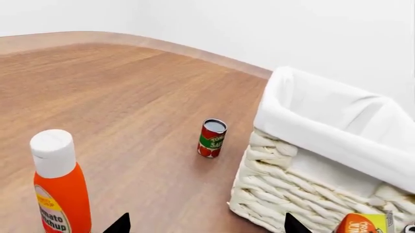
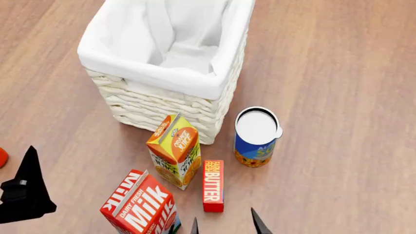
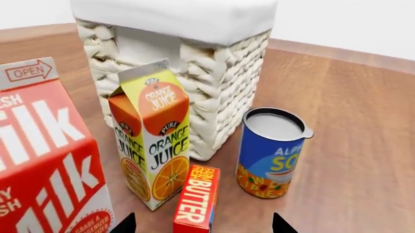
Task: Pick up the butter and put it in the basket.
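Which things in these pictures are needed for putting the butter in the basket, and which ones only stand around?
Needed:
- slim red-orange butter box
- large cream-white woven wicker basket
- right gripper, open just before the butter

Only standing around:
- orange-yellow gable-top juice carton
- red-and-white milk carton
- blue soup can
- small red-green tomato can
- orange ketchup bottle
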Robot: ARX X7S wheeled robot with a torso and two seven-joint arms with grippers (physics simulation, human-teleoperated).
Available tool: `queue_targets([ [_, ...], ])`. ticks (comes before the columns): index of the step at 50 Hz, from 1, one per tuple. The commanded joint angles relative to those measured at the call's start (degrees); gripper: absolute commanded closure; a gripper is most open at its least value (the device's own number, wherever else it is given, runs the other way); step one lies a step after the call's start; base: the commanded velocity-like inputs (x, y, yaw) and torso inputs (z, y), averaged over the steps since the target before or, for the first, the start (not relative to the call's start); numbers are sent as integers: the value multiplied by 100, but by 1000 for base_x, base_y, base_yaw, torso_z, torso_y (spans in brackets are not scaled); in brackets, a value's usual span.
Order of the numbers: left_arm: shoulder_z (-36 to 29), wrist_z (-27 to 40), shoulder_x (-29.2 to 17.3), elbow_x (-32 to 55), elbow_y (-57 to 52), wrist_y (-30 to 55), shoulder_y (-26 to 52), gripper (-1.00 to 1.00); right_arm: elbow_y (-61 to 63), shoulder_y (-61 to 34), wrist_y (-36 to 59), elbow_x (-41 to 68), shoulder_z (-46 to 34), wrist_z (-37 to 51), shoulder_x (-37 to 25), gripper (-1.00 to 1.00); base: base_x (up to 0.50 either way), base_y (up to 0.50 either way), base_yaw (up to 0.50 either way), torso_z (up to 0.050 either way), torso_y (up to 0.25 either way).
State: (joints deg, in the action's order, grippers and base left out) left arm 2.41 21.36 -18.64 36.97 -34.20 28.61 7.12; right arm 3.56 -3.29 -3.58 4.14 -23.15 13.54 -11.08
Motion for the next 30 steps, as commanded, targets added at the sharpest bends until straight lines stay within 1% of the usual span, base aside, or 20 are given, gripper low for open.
queue_targets([
  [1, 12, 65, -23, 79, -147, 28, -85, -100, -249, -153, -34, 9, -55, 14, 42, -100, 0, 0, 0, 0, 0],
  [19, 53, 138, -71, 303, -335, 108, -153, -100, -452, -559, 274, 82, -78, -24, 47, -100, 0, 0, 0, 0, 0],
  [22, 211, 181, -112, 849, -399, 371, -133, -100, -549, -599, 166, 147, -77, -69, 66, -100, 0, 0, 0, 0, 0],
  [30, 259, 209, -135, 901, -454, 343, -132, -100, -796, -767, 75, 268, -59, -143, 90, -100, 0, 0, 0, 0, 0],
])
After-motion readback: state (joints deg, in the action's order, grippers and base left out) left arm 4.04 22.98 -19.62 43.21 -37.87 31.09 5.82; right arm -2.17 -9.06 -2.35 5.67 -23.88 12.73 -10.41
